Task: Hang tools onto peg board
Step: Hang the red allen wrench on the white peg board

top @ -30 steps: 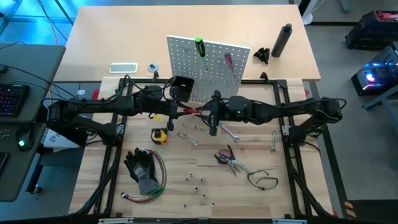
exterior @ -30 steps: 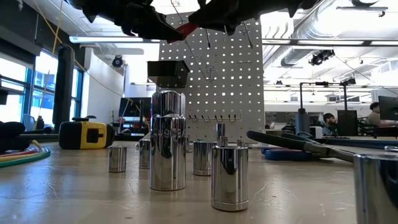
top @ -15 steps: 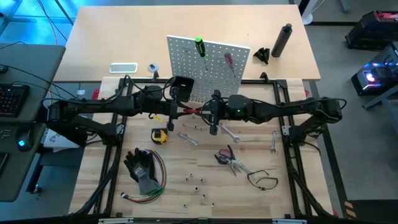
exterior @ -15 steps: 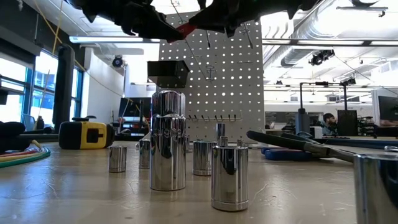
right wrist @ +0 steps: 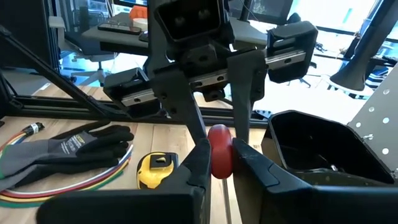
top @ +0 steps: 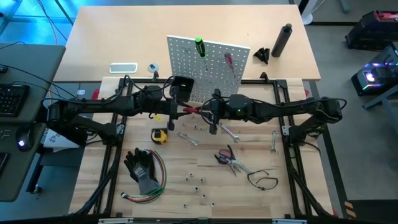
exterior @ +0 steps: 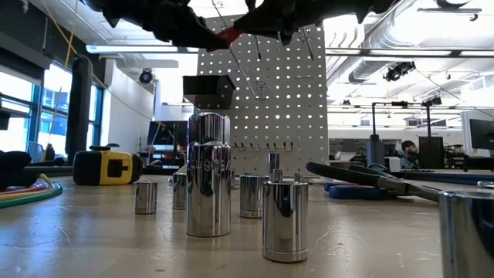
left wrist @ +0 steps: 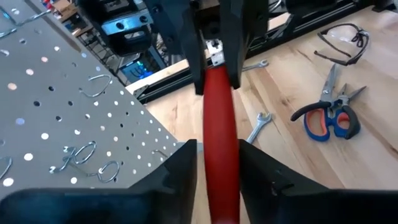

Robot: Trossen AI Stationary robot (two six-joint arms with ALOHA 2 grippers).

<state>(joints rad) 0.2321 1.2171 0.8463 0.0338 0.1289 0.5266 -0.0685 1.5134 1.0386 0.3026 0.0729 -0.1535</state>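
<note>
handover of red tool in front of peg board

tabletop (top: 205, 193) of pale wood carries the perforated peg board (top: 208, 62), upright and untouched. since a second ago the right gripper (right wrist: 217, 155) has closed its fingers on the smooth red-handled tool (left wrist: 219, 118), while the left gripper (left wrist: 217, 158) has loosened; its fingers now flank the handle. the handover looks nearly complete; hanging remains.
</note>
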